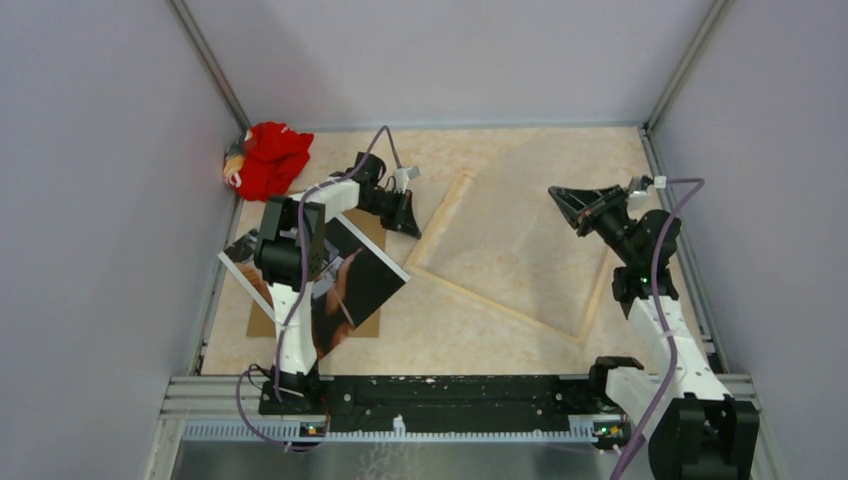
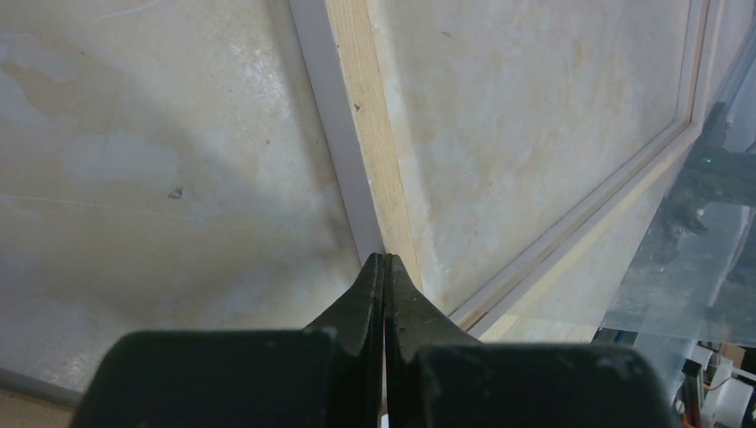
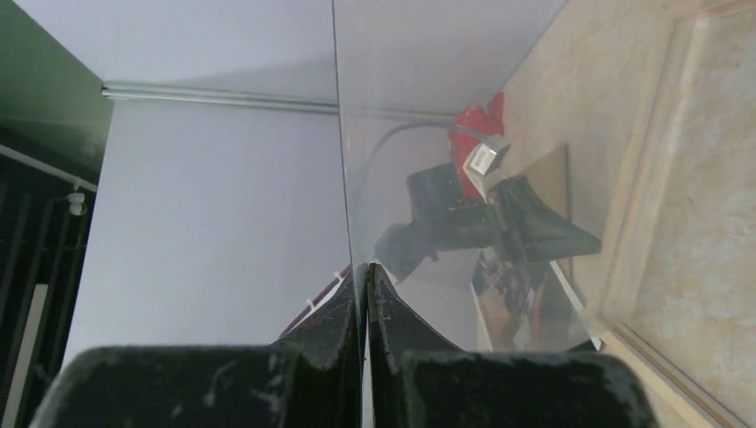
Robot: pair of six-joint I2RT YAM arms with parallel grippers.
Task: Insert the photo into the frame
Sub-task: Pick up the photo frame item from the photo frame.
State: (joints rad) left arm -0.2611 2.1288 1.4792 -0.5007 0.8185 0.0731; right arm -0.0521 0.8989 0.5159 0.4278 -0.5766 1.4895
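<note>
Photo (image 1: 365, 280) lies face up on the brown board (image 1: 262, 322) at left, outside the frame (image 1: 440, 225). Right gripper (image 3: 364, 272) pinches the clear pane (image 3: 446, 134) by its edge; left gripper (image 2: 385, 263) is closed and empty at the frame rail. Set pane aside gently first.

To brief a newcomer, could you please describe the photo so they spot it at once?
Find the table's near-left part, beneath the left arm. The photo lies there on a brown board: the only dark picture, edged in thin white.
</note>
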